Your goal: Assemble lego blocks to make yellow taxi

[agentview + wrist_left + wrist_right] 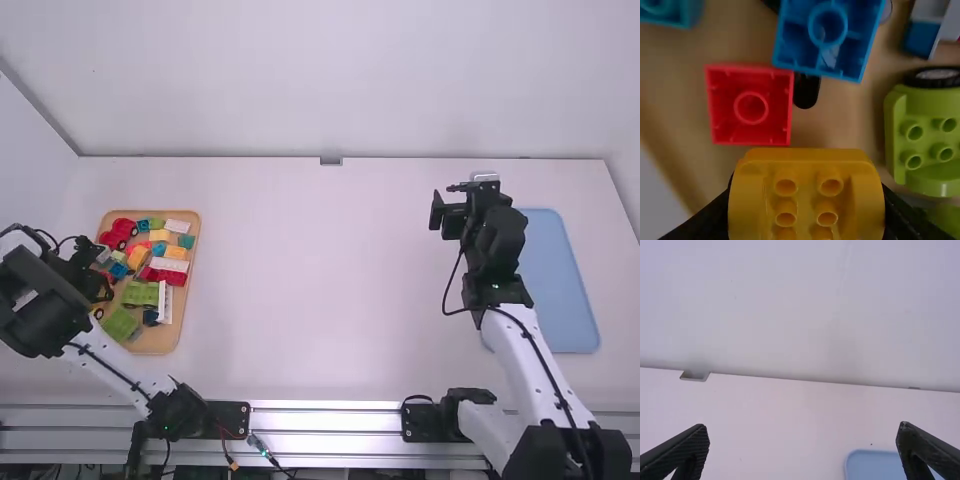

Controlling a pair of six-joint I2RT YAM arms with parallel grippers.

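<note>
Yellow, studded plastic block: light, stiff, I'd judge; pinch its sides.
Left gripper: clamped on it.
Right gripper: jaws apart.

White tabletop, plain and smooth. At nine o'clock, tan tray, rounded corners, long sides running roughly twelve to six. At three o'clock, light blue tray, flat, rounded corners, long outer side slanting from eleven toward five. Trays well apart.
</note>
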